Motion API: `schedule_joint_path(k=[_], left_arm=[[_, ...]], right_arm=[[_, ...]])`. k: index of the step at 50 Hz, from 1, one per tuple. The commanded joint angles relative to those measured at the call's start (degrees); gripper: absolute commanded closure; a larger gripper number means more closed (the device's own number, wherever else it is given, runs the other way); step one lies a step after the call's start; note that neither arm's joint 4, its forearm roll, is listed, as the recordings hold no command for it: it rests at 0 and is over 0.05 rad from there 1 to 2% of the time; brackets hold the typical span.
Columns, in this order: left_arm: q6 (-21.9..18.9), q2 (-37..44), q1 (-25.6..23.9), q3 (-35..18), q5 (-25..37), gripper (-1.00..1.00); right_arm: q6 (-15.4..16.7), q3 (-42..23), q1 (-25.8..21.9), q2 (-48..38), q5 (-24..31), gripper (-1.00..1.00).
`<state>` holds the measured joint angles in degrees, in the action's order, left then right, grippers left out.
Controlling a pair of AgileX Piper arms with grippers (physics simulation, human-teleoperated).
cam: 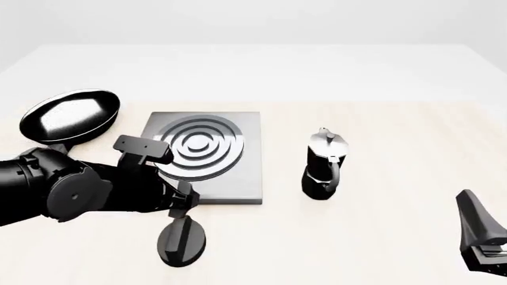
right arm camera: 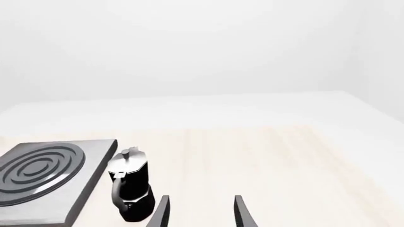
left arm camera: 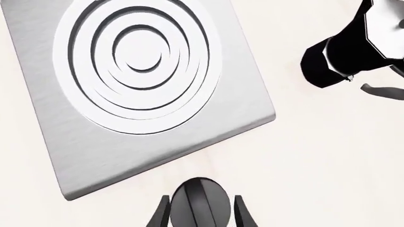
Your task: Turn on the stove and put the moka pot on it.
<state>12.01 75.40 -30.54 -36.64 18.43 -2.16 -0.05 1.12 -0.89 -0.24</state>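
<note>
The stove (cam: 230, 178) is a flat grey slab with silver burner rings; it fills much of the left wrist view (left arm camera: 189, 137). Its separate black round knob (cam: 182, 240) lies on the table just in front of the slab. My left gripper (cam: 184, 208) is directly over the knob (left arm camera: 200, 208), open, with one finger on each side of it. The black moka pot (cam: 323, 163) stands upright to the right of the stove, handle toward me. My right gripper (cam: 469, 205) is open and empty at the near right, well apart from the pot (right arm camera: 129, 189).
A black frying pan (cam: 71, 116) with a shiny inside sits at the far left, behind my left arm. The light wooden table (cam: 380, 119) stretches behind and to the right of the moka pot.
</note>
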Motion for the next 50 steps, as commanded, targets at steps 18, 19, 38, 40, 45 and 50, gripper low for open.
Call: schedule_joint_path(k=[18,19,38,40,45,50], left_arm=[[2.39,6.14,-1.67,1.66,-4.86,-1.00],[2.42,6.37,-1.56,1.71,-4.98,-1.00],[3.69,8.34,-2.56,2.16,-6.48,-1.00],[3.67,8.41,-2.51,2.14,-6.52,-1.00],[3.69,8.96,-2.41,2.33,-6.89,-1.00],[3.59,9.42,-2.27,2.43,-7.28,-1.00]], right_arm=[[-0.43,0.03,-0.16,-1.40,-1.04,-1.00],[-0.48,0.03,-0.16,-1.35,-0.99,-1.00],[-0.70,0.03,-0.21,-1.95,-1.57,-1.00],[-0.71,0.03,-0.21,-1.87,-1.47,-1.00],[-0.73,0.03,-0.23,-2.08,-1.67,-1.00],[-0.83,0.03,-0.28,-2.36,-1.91,-1.00]])
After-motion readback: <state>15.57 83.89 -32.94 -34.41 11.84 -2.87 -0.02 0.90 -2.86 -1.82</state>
